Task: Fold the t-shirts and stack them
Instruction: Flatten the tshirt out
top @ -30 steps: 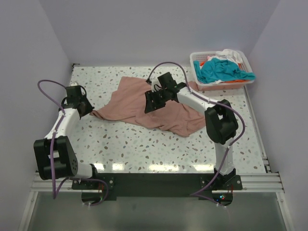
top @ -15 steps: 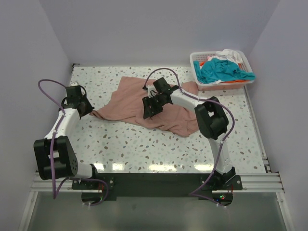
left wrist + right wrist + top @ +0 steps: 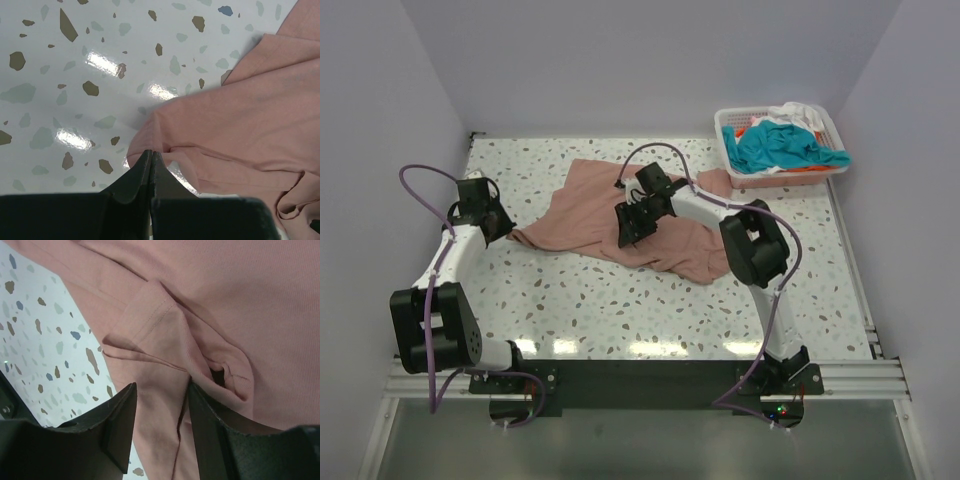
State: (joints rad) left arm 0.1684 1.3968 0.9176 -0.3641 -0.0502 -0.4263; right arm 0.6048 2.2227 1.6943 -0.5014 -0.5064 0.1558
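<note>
The right gripper is held open, a raised fold of the pink t-shirt lying between its jaws, ungripped; the left gripper is clamped on the hem at its tips. Extra layers might be pinched, bunching the cloth

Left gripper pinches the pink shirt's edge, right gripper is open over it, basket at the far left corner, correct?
No: the top external view shows the basket at the far right corner. The left gripper does pinch the pink shirt at its edge, and the right gripper is open over it.
</note>
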